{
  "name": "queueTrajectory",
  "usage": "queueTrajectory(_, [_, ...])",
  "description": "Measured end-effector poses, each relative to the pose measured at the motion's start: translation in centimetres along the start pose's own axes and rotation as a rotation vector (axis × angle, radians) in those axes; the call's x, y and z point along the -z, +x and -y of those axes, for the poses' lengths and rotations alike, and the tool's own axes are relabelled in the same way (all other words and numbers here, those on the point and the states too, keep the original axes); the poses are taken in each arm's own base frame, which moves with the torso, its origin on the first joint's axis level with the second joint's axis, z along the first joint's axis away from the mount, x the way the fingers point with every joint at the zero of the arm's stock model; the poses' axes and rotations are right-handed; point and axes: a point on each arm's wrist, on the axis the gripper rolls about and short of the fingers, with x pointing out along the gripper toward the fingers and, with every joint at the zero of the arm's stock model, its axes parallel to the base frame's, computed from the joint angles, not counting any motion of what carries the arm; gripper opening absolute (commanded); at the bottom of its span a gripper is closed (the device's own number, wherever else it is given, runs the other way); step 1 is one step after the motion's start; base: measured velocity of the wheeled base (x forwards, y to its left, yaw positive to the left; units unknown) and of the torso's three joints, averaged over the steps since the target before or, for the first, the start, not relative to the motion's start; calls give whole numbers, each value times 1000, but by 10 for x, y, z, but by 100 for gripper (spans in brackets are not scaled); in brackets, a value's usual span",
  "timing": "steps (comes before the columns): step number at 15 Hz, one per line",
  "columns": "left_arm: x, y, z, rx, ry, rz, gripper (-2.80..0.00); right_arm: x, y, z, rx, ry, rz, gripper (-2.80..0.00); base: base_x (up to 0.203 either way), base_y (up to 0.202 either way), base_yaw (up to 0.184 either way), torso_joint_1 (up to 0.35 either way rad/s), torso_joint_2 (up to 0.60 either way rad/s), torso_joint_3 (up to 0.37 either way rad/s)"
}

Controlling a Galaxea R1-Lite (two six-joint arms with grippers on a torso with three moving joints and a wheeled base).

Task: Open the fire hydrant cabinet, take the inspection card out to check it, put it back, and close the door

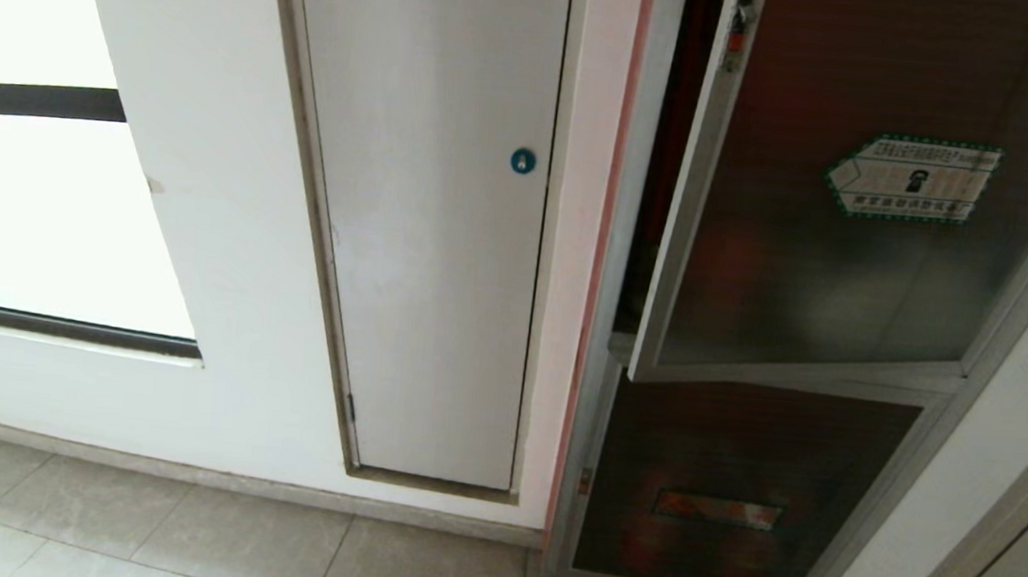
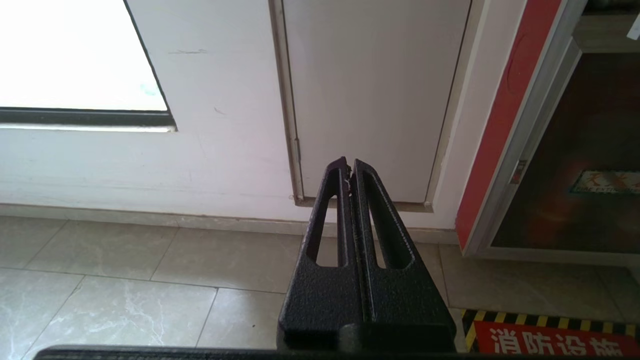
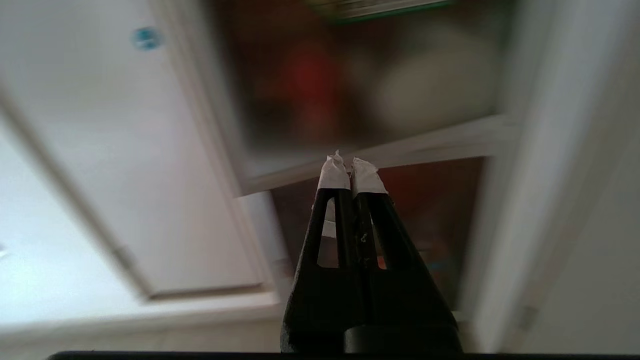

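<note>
The tall fire hydrant cabinet with a brushed silver metal frame [image 1: 599,396] stands against the white wall at the right of the head view, and its large dark tinted-glass door in a silver frame [image 1: 846,260] hangs slightly ajar, its free edge swung out from the frame so that a narrow dark gap with a hint of red interior shows beside it. A small red-and-metal latch [image 1: 739,22] sits near the top of that free edge, and a white sticker with a green dotted border [image 1: 912,180] is stuck on the glass. Below it the smaller lower dark-glass door [image 1: 737,489] lies flush in the frame. The inspection card cannot be made out in any view.

To the left of the cabinet is a plain white panel door [image 1: 427,227] with a round blue lock [image 1: 523,161], and further left a bright window with a dark frame [image 1: 44,196]. Pale grey floor tiles [image 1: 137,534] run along the base of the wall.

Neither arm shows in the head view. The left gripper [image 2: 349,167] has its black fingers pressed together, holding nothing, and points low toward the foot of the white panel door above the tiles. The right gripper [image 3: 350,167], its fingertips wrapped in white tape, also has its fingers closed on nothing, and points toward the lower rail of the ajar glass door; its view is blurred
</note>
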Motion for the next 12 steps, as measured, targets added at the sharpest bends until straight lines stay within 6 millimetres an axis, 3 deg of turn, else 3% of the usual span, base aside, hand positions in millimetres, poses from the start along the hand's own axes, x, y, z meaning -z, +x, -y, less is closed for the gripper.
queueTrajectory(5, [0, 0, 0, 0, 0, 0, -280, 32, -42, 16, 53, -95, 99, -280, 0, 0, 0, 0, 0, 0])
queueTrajectory(12, [0, 0, 0, 1, 0, 0, -280, 114, -56, 25, -97, -168, 49, -280, 0, 0, 0, 0, 0, 0])
